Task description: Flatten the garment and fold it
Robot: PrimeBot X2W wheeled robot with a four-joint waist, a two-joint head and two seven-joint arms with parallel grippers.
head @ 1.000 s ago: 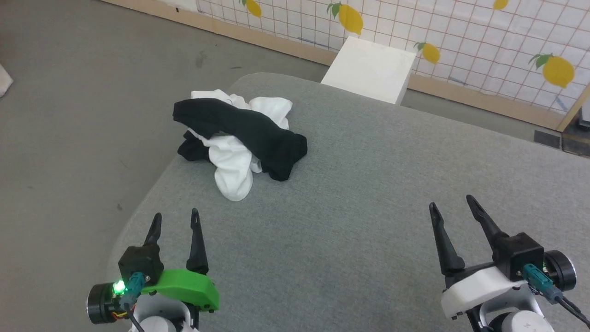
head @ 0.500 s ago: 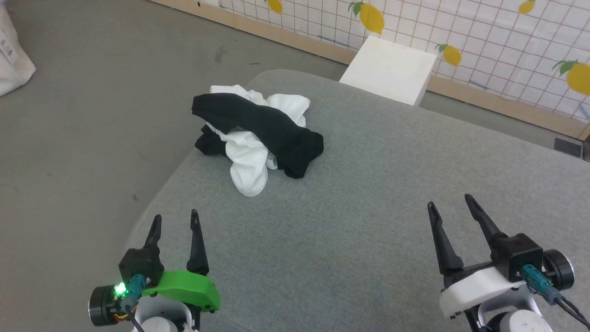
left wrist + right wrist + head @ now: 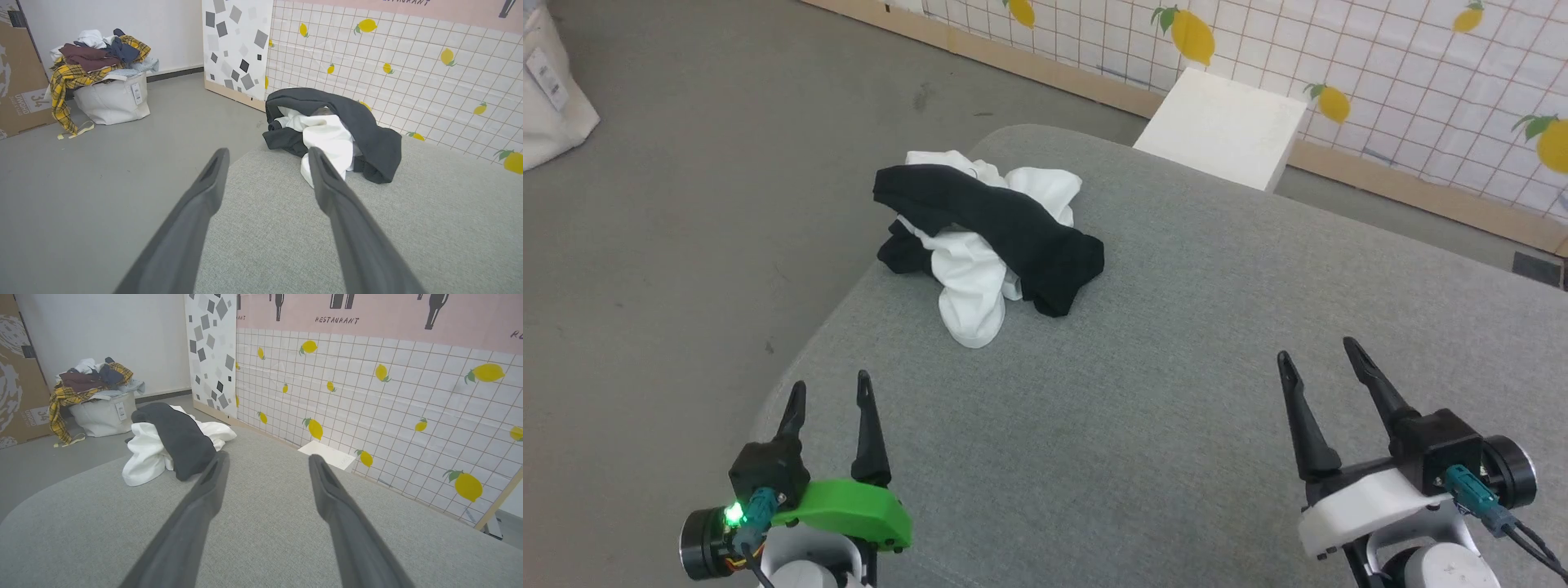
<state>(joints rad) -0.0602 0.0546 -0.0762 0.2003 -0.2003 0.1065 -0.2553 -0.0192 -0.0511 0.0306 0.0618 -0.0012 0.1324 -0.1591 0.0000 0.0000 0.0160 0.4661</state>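
A white bin [image 3: 110, 100] on the floor off the counter's [image 3: 1176, 367] left side is heaped over its rim with clothes [image 3: 88, 53] (a yellow plaid piece hangs down its side), and a cardboard box [image 3: 18, 81] stands just beside it. The garment [image 3: 988, 237] lies crumpled near the counter's far left corner, with a black sleeve draped across the bunched white body. The left pincer [image 3: 830, 380] and right pincer [image 3: 1316, 348] hover over the near part of the counter, well apart from the garment, both released with fingers spread and holding nothing. Since a second ago the head camera has swung, shifting the whole view. The garment's heap and the spread of both pincers look unchanged.
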